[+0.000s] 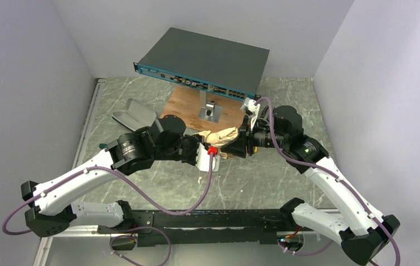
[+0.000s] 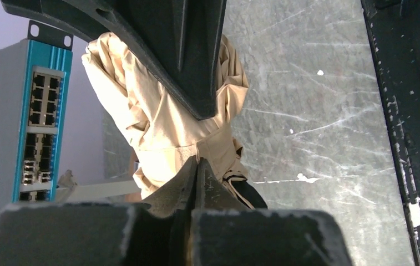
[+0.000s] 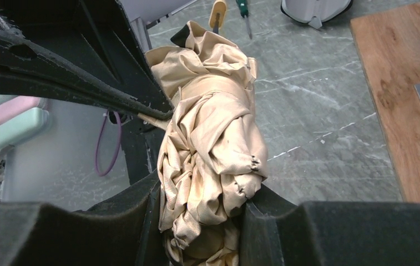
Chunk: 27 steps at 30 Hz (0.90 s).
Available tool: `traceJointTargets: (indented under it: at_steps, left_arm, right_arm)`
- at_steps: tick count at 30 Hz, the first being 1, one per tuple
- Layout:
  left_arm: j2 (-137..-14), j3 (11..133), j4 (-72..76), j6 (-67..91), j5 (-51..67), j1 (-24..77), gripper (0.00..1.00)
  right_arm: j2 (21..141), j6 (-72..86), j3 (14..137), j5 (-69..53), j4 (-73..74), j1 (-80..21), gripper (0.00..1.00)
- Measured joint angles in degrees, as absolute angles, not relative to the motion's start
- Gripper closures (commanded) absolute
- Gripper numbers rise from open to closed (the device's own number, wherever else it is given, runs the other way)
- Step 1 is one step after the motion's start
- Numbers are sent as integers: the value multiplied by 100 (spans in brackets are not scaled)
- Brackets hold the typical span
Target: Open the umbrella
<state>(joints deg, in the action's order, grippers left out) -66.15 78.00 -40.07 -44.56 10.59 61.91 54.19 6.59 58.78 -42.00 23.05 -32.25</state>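
Observation:
The umbrella is a crumpled tan bundle held above the table between my two grippers. My right gripper grips its right end. In the right wrist view the wrinkled canopy fills the gap between that gripper's two fingers. My left gripper is at the bundle's left end. In the left wrist view its jaws are pressed together, with a thin fold of tan canopy at their tips. A black-edged strap hangs beside them. The handle and a bit of the shaft show beyond the bundle in the right wrist view.
A grey-teal network switch stands on a post over a wooden board just behind the grippers. A grey open case lies back left. Two screwdrivers lie on the marble table. White walls close in on three sides.

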Motion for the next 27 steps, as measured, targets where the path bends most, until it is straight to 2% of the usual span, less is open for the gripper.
traceJointTargets:
  at_steps: [5,12,13,15,17,18,19,27]
  left_arm:
    - [-6606,7793,-4025,-4563,1118,6230,100]
    - [-6479,7378,-4390,-4838,1308,6908,100]
    - [-6517,7356,-4423,-4860,1323,6928,88]
    - [-6560,7354,-4482,-4888,1332,6941,29]
    - [-6545,7380,-4670,-4847,1592,6904,6]
    - [-6523,7402,-4770,-4792,1758,6840,1]
    - [-6466,7408,-4821,-4676,1994,6702,1]
    - [-4807,7277,-4460,-3317,2812,4657,0]
  right_arm:
    - [5435,794,5878,-4150,2290,-3236,100]
    - [5756,1452,5975,-4219,1839,-3269,100]
    - [5787,1522,5996,-4263,1789,-3291,100]
    - [5819,1643,6012,-4355,1693,-3312,100]
    - [5817,1647,6012,-4285,1577,-3288,100]
    - [5813,1638,6012,-4235,1533,-3267,100]
    - [5795,1603,6012,-4165,1503,-3253,100]
    - [5649,1496,6309,-3730,1406,-3218,100]
